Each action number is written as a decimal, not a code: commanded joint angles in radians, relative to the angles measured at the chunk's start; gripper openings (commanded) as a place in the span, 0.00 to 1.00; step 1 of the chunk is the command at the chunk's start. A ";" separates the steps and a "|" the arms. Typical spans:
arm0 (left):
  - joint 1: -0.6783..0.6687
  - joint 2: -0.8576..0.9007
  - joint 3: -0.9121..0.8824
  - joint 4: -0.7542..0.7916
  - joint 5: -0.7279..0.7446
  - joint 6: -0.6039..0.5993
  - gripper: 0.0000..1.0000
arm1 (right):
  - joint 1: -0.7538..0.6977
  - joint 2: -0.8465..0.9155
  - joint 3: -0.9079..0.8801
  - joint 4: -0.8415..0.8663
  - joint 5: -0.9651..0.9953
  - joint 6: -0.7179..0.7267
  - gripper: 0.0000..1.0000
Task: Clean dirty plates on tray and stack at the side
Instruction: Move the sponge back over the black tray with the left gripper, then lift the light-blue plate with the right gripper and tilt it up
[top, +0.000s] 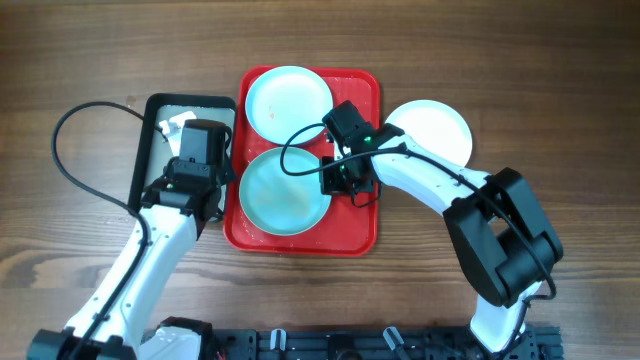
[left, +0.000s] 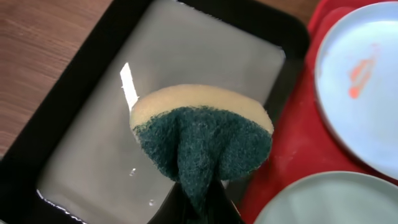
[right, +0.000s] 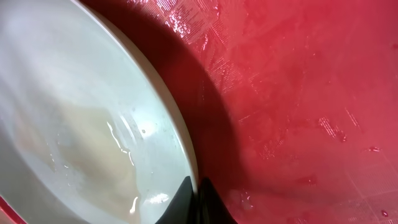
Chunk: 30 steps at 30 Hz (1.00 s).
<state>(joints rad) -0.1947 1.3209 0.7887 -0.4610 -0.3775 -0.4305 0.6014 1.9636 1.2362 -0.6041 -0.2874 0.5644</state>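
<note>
On the red tray (top: 355, 215) lie two plates. The far plate (top: 288, 103) has a red smear, which shows in the left wrist view (left: 364, 74). The near plate (top: 285, 190) is wet and pale aqua. My right gripper (right: 196, 200) is shut on this plate's right rim (right: 186, 140), one finger inside the rim and one outside, low over the tray (right: 298, 93). A third plate (top: 430, 130) sits on the table right of the tray. My left gripper (left: 198, 210) is shut on a green and yellow sponge (left: 202, 134), held above the dark grey tray (left: 93, 124).
The dark grey metal tray (top: 150, 160) stands left of the red tray and holds a film of water. Bare wooden table (top: 560, 100) lies at the right and the front. The right arm (top: 500, 235) reaches in from the lower right.
</note>
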 joint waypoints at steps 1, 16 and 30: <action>0.030 0.043 -0.011 0.000 -0.025 0.010 0.06 | 0.005 0.010 -0.002 0.007 0.033 0.012 0.15; 0.293 0.059 -0.011 0.056 0.692 0.087 0.04 | 0.019 0.010 -0.002 0.034 0.063 0.012 0.20; 0.349 -0.074 -0.011 0.063 0.878 0.113 0.04 | 0.084 -0.018 0.011 0.024 0.116 0.005 0.04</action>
<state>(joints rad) 0.1493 1.3277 0.7879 -0.4000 0.4183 -0.3523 0.6865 1.9636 1.2366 -0.5640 -0.2001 0.5789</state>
